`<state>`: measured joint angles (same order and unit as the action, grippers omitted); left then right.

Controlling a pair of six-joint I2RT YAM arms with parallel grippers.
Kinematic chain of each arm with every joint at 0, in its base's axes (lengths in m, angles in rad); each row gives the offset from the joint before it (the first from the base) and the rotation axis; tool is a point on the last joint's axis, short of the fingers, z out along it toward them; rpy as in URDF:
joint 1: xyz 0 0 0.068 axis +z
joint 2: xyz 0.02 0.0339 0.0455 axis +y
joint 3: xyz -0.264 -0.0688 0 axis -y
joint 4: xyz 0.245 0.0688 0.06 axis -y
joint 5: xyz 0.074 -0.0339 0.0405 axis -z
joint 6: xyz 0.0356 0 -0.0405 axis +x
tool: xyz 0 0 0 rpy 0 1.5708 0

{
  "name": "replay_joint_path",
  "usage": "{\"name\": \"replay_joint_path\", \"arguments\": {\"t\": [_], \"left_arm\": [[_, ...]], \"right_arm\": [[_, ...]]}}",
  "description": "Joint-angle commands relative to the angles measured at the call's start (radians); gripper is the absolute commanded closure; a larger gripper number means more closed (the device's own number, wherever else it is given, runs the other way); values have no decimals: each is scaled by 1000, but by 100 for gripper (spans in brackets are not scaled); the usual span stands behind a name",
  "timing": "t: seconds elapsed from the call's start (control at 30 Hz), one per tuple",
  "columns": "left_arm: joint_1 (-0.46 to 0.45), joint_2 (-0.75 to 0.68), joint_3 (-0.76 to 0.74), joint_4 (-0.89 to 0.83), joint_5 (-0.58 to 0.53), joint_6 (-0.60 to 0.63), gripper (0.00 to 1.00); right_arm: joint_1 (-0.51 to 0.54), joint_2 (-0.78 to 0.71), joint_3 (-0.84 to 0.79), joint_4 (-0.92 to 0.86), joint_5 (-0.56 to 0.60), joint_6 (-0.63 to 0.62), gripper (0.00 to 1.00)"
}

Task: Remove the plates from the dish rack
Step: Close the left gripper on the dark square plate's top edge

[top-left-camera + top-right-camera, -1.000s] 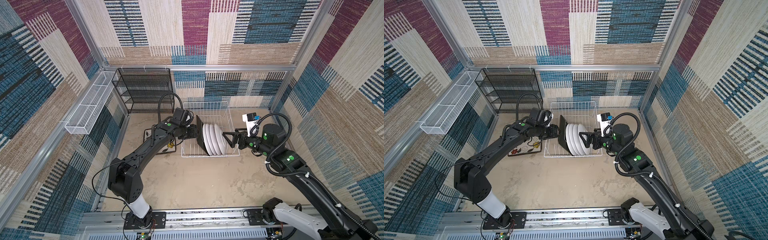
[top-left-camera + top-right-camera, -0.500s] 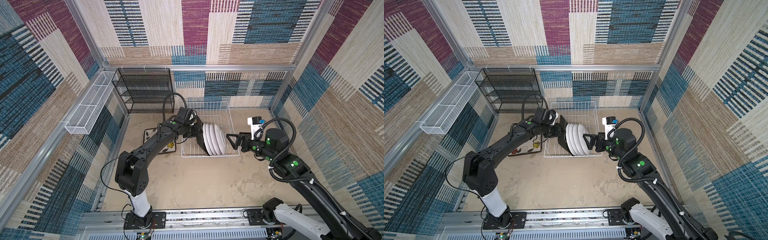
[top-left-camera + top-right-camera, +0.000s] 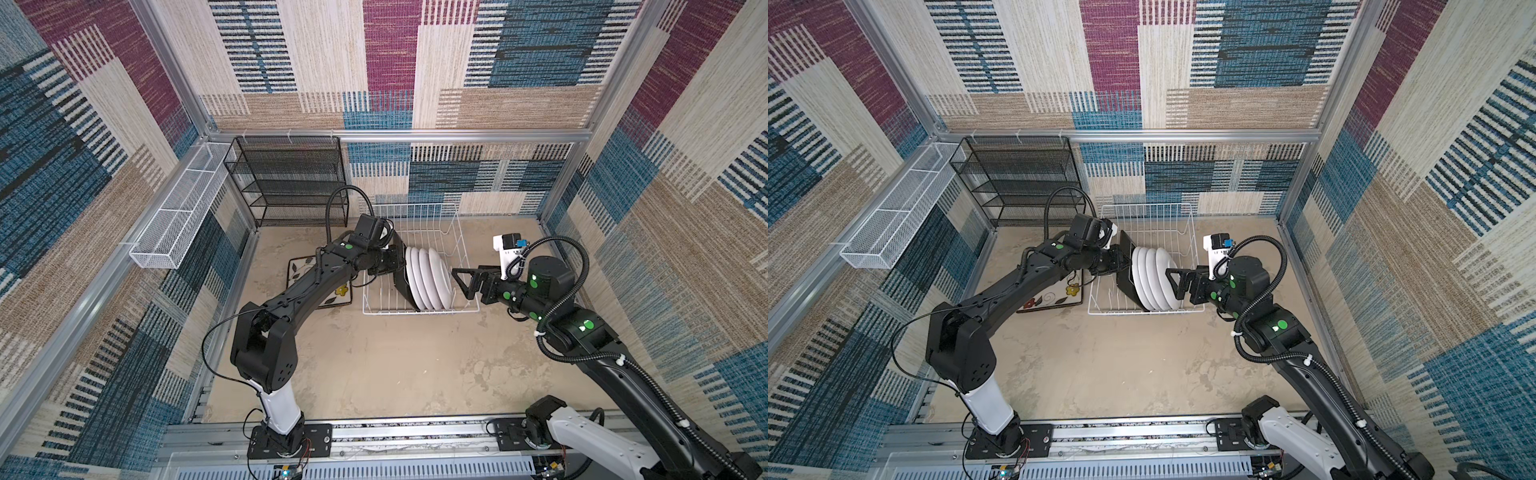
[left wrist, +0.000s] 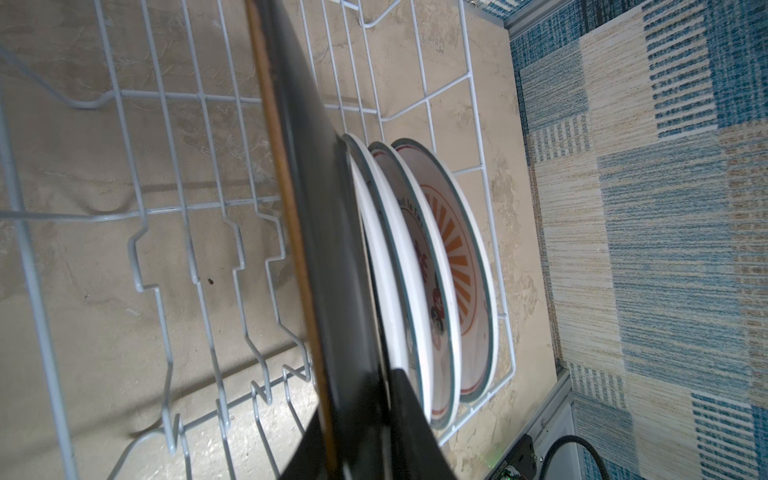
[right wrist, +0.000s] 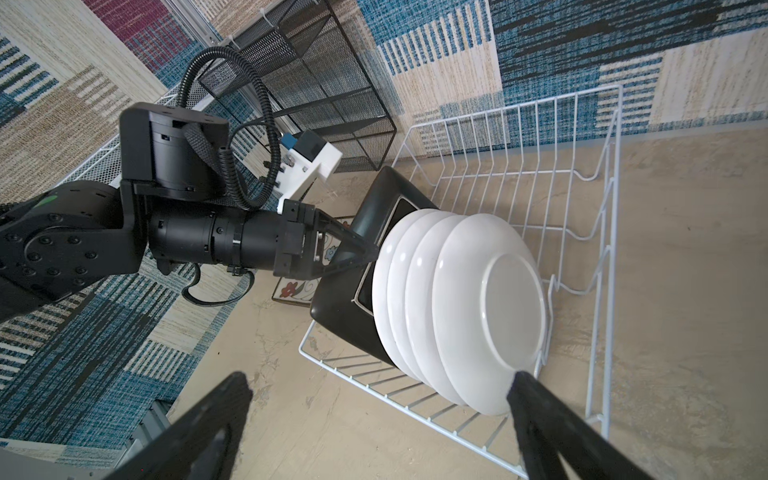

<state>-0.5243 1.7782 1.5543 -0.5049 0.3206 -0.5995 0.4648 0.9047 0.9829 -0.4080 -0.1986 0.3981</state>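
Since both top views agree, taking them together: the dish rack (image 3: 415, 220) sits far-centre on the table (image 3: 395, 365). One black-backed square plate (image 3: 401, 278) stands on edge at the left of the load, with four round plates (image 3: 430, 278) packed against its right side. The left gripper (image 3: 395, 262) is on the square plate's left edge. The right gripper (image 3: 463, 282) hangs just right of the round plates, jaws spread wide, nothing in them. A floral plate (image 3: 340, 291) lies flat, face up, on the table just left of the rack. Left wrist: fingers (image 4: 411, 424) straddle the square plate (image 4: 316, 208), one each side, pinched onto its rim; three dark-rimmed round plates (image 4: 453, 270) show beyond it. Right wrist: left gripper (image 5: 357, 253) clamped on the black plate's edge. The right gripper (image 5: 378, 378) is released, fingers wide apart, and contact with the round plates (image 5: 490, 316) can't be told.
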Motion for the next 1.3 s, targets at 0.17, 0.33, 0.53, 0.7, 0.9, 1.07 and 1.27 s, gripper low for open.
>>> {"name": "replay_joint_path", "arguments": {"t": [0.17,0.33,0.53,0.7,0.9,1.07,1.27], "left_arm": [[-12,2,-10,-63,-27,-32,84],[-13,-6,-12,-64,-31,-43,95],[-14,-12,5,-52,-11,-57,100],[-17,-27,12,-5,10,-89,100],[-19,-49,9,52,40,-117,100],[-20,-62,30,51,45,-115,100],[-20,-89,54,27,24,-99,100]], "right_arm": [[2,19,-2,66,-13,-23,1],[1,27,-10,79,-21,-29,1],[2,36,-2,93,-9,-58,1],[2,55,11,102,-14,-72,1],[2,58,11,102,-12,-71,1],[2,47,9,97,4,-70,1],[1,50,14,102,-2,-69,1]]}}
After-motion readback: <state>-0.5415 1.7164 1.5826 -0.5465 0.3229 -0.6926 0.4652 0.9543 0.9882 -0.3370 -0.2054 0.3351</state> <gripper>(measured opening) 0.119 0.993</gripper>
